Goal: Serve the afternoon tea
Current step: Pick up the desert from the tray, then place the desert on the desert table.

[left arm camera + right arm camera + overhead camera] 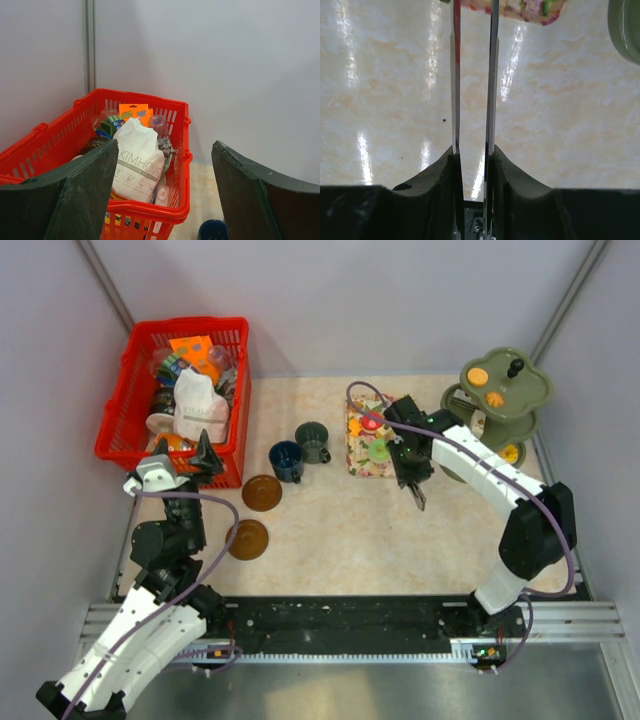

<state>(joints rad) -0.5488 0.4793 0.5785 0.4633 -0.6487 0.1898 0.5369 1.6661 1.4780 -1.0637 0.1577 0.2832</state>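
Observation:
My right gripper [410, 466] is shut on thin metal tongs [455, 75], whose two blades reach towards a floral tray [362, 462]. On that tray lie a red pastry [372, 421] and a green doughnut [378, 450]. The olive-green stand [527, 390] at the far right carries orange pastries [478, 376]. A navy mug [287, 461] and a dark-green mug [313, 441] stand mid-table, with two brown saucers [261, 492] [247, 539] to their left. My left gripper [205, 453] hangs open and holds nothing by the red basket [112, 435].
The red basket [150, 210] holds mixed clutter, including a white tissue pack [137, 160]. Grey walls close the table in on three sides. The stand's rim [626, 30] shows at the upper right of the right wrist view.

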